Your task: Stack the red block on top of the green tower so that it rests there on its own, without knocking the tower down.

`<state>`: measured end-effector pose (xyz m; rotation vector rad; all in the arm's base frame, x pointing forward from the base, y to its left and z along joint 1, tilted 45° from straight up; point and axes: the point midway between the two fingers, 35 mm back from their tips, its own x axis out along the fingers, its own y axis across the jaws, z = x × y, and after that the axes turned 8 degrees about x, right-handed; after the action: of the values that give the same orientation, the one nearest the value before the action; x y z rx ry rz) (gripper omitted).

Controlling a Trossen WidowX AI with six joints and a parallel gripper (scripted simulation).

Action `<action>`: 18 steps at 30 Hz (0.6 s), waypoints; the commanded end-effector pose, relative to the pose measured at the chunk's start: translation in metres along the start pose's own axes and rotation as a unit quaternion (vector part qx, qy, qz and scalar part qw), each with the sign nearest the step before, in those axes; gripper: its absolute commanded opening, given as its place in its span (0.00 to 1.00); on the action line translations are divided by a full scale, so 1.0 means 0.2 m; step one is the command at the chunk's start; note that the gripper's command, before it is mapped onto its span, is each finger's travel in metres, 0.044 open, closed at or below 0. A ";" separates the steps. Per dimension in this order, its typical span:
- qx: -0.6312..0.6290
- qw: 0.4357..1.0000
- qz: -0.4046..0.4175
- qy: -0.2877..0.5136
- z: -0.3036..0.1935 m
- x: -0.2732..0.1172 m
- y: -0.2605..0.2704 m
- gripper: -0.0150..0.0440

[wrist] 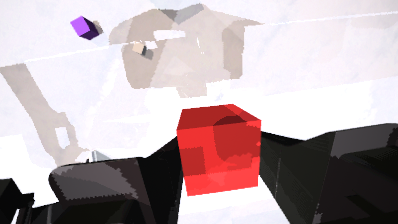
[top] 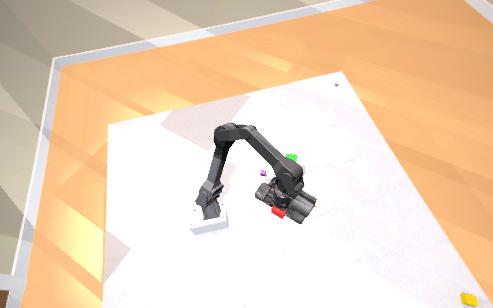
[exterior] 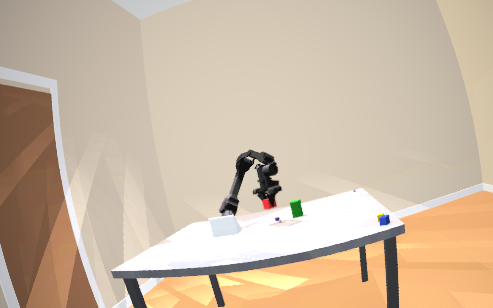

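Observation:
The red block (top: pixel 278 212) (exterior: pixel 269 204) (wrist: pixel 220 152) is between the fingers of my gripper (exterior: pixel 269 201) (wrist: pixel 211 134), which is shut on it. The block is held above the table, with its near face and top showing in the wrist view. The green tower (top: pixel 291 157) (exterior: pixel 296 208) stands upright on the table, apart from the block, to its right in the exterior view. In the top view the arm partly covers the tower. The tower is not in the wrist view.
A small purple cube (top: pixel 263 173) (exterior: pixel 277 219) (wrist: pixel 84 27) lies near the tower. A tiny beige cube (wrist: pixel 139 49) shows in the wrist view. A yellow block (top: pixel 468 299) (exterior: pixel 379 215) and a blue block (exterior: pixel 384 220) lie near the table's edge. The white arm base (top: pixel 210 228) (exterior: pixel 224 226) stands left.

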<state>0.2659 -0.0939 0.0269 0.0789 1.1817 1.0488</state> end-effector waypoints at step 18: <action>-0.021 1.000 -0.016 0.009 0.66 -0.03 0.21 0.25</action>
<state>0.3292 -0.0354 0.0897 0.0041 1.1782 1.0585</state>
